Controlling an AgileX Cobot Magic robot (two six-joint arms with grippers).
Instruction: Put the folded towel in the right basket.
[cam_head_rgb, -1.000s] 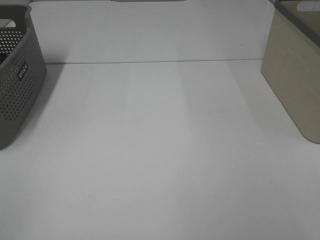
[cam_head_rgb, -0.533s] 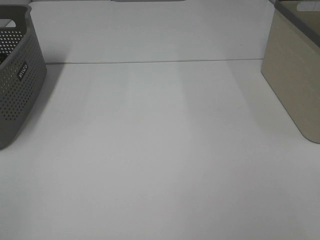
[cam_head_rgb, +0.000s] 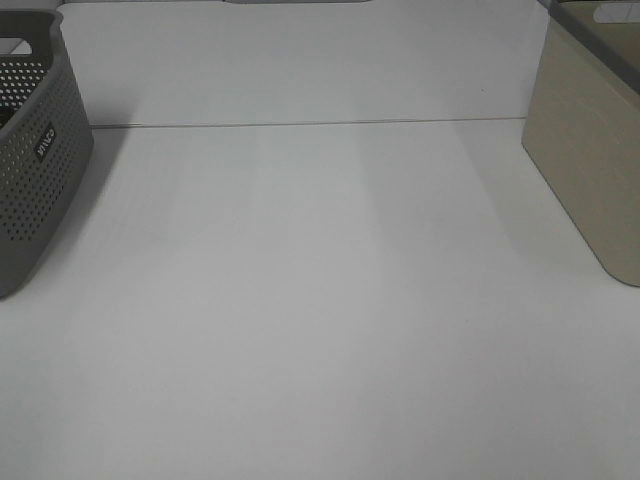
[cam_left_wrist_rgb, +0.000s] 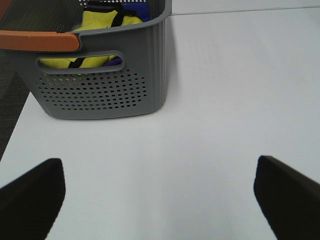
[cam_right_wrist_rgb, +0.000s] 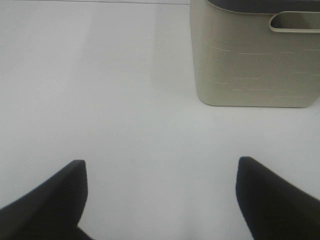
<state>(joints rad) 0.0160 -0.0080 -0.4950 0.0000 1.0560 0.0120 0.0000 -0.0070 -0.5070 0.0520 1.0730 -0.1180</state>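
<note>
The right basket (cam_head_rgb: 585, 170) is beige with solid walls and stands at the table's right edge; it also shows in the right wrist view (cam_right_wrist_rgb: 255, 65). No folded towel lies on the table. Yellow cloth (cam_left_wrist_rgb: 102, 22) with blue cloth (cam_left_wrist_rgb: 142, 10) beside it lies inside the grey perforated left basket (cam_left_wrist_rgb: 100, 90); I cannot tell whether it is the towel. My left gripper (cam_left_wrist_rgb: 160, 200) is open and empty over the table, short of the grey basket. My right gripper (cam_right_wrist_rgb: 160, 200) is open and empty, short of the beige basket. Neither gripper shows in the high view.
The grey basket (cam_head_rgb: 35, 170) stands at the table's left edge. An orange-brown bar (cam_left_wrist_rgb: 37, 40) lies across its rim. The white table (cam_head_rgb: 320, 300) spreads between the two baskets, with a seam line at the back.
</note>
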